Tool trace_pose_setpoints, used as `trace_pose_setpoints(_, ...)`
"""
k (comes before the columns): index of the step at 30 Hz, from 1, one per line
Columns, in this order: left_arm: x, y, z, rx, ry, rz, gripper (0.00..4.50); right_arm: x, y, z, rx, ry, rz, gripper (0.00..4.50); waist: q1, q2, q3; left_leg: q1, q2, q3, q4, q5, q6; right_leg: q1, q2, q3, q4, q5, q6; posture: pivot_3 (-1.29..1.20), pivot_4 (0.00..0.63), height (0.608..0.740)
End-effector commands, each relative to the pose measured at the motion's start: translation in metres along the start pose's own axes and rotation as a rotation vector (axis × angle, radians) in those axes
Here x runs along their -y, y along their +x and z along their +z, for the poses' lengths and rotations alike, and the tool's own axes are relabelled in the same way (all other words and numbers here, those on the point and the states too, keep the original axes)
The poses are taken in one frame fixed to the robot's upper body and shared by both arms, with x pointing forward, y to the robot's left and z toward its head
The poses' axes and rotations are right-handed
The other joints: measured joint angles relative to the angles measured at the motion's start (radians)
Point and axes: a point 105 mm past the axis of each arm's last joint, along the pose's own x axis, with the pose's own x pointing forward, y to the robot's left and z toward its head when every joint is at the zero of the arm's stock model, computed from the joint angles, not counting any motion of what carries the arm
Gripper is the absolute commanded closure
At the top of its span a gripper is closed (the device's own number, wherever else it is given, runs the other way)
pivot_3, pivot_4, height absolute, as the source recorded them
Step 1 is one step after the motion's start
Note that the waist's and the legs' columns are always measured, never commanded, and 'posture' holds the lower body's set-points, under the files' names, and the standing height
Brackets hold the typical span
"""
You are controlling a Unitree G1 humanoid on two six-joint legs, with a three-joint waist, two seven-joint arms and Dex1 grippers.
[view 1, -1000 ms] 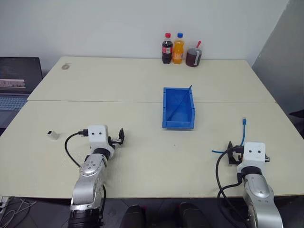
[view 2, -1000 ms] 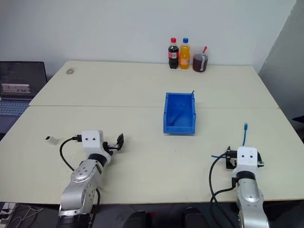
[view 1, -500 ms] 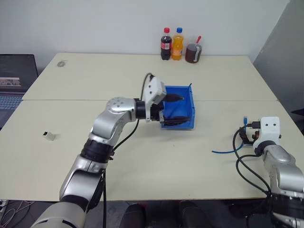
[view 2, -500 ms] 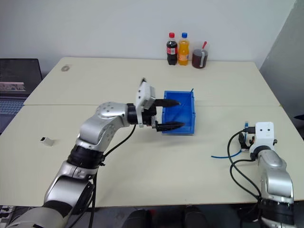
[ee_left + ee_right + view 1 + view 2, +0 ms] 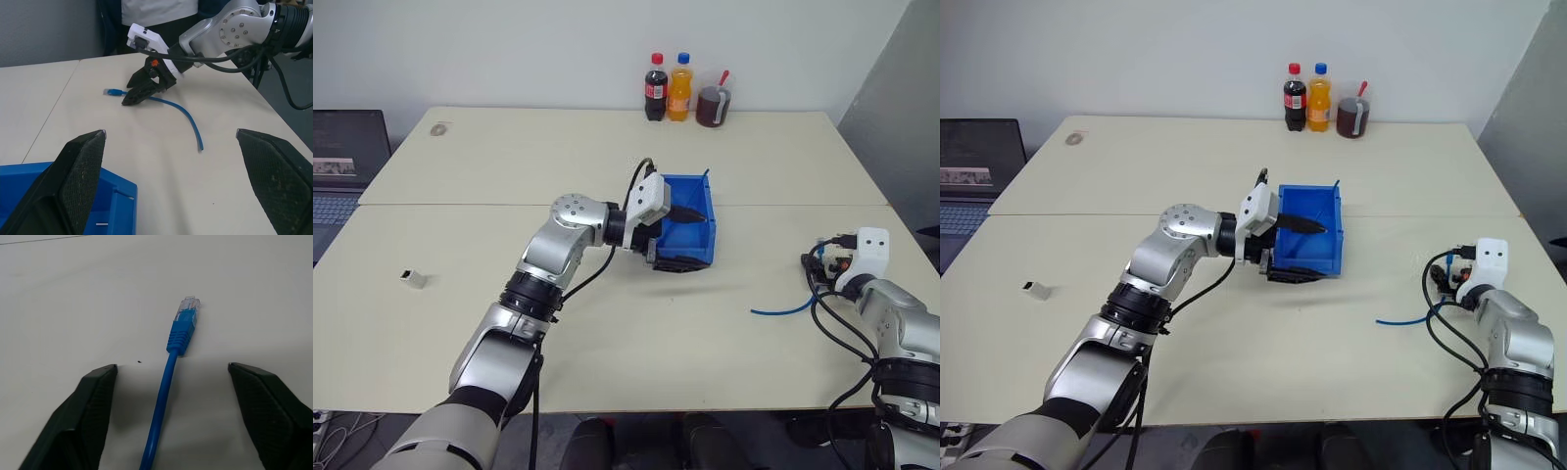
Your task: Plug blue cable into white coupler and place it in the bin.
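The bin [image 5: 697,194] is bright blue and stands at the table's middle. My left gripper [image 5: 697,240] is open at its front end, with one finger above the inside and the other by the front lip. The blue cable [image 5: 781,309] lies on the table at the right, and its plug [image 5: 185,316] points away from me. My right gripper [image 5: 172,366] is open, low over the table, with the cable running between its fingers [image 5: 93,401] and untouched. The left wrist view shows that right gripper [image 5: 142,93] over the cable [image 5: 188,115]. The white coupler [image 5: 411,279] sits far left.
Two drink bottles [image 5: 668,88] and a dark cup [image 5: 712,110] stand at the table's far edge. A laptop [image 5: 342,166] sits off the left side. The table's right edge [image 5: 911,235] is close to my right arm.
My left arm has lifted off the near table and reached across to the bin. My right gripper has slid forward and right along the cable, towards its plug end.
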Motion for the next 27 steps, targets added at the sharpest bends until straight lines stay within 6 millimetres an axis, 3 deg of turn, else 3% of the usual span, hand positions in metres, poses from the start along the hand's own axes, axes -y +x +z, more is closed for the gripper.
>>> trace_pose_setpoints(1, -0.001, -0.002, 0.015, 0.016, 0.052, -0.010, 0.00, -0.010, -0.002, -0.001, 0.007, -0.008, 0.039, 1.78, 0.000, 0.000, 0.000, 0.000, 0.000, 0.000, 0.000, 0.000, 0.000, 0.000, 0.000, 0.000, 0.000, 0.000, 0.000, 0.00, 0.150, 0.740)
trace_pose_setpoints(10, 0.006, 0.001, 0.017, 0.021, 0.038, -0.043, 0.00, -0.011, -0.002, -0.005, 0.006, -0.062, 0.044, 4.14, -0.002, 0.000, 0.000, 0.000, 0.000, 0.000, 0.001, 0.000, 0.000, 0.000, 0.000, 0.000, 0.001, 0.000, 0.000, 0.00, 0.150, 0.740)
trace_pose_setpoints(12, 0.007, 0.000, 0.016, 0.019, 0.027, -0.046, 0.00, -0.010, -0.002, -0.003, 0.009, -0.066, 0.044, 4.43, -0.002, 0.000, 0.000, 0.000, 0.000, 0.000, 0.001, 0.000, 0.000, 0.000, 0.000, 0.000, 0.001, 0.000, 0.000, 0.00, 0.150, 0.740)
trace_pose_setpoints(16, 0.012, -0.002, 0.013, 0.024, 0.005, -0.052, 0.00, -0.006, -0.002, -0.004, 0.000, -0.081, 0.034, 4.43, -0.002, 0.000, 0.000, 0.000, 0.000, 0.000, 0.002, 0.000, 0.000, 0.000, 0.000, 0.000, 0.002, 0.000, 0.000, 0.00, 0.150, 0.740)
trace_pose_setpoints(20, 0.035, -0.015, 0.004, 0.035, 0.005, -0.086, 0.00, -0.016, -0.006, 0.005, -0.009, -0.150, 0.102, 4.43, -0.003, 0.001, -0.001, 0.000, 0.001, 0.000, 0.002, 0.000, 0.000, 0.000, 0.000, 0.001, 0.002, 0.000, 0.000, 0.00, 0.150, 0.740)
trace_pose_setpoints(25, 0.041, -0.050, 0.000, 0.059, 0.013, 0.084, 0.00, -0.062, -0.031, 0.037, 0.021, -0.229, 0.453, 4.43, -0.004, 0.003, 0.001, 0.001, 0.002, -0.002, 0.002, 0.000, 0.000, 0.000, 0.001, 0.001, 0.002, 0.000, 0.000, 0.00, 0.150, 0.740)
trace_pose_setpoints(27, 0.048, -0.072, -0.003, 0.049, -0.001, 0.191, 0.00, -0.101, -0.063, 0.048, -0.014, -0.247, 0.783, 4.43, -0.005, 0.004, 0.001, 0.000, 0.002, -0.003, 0.003, 0.000, 0.000, 0.000, 0.001, 0.000, 0.003, 0.000, 0.000, 0.00, 0.150, 0.740)
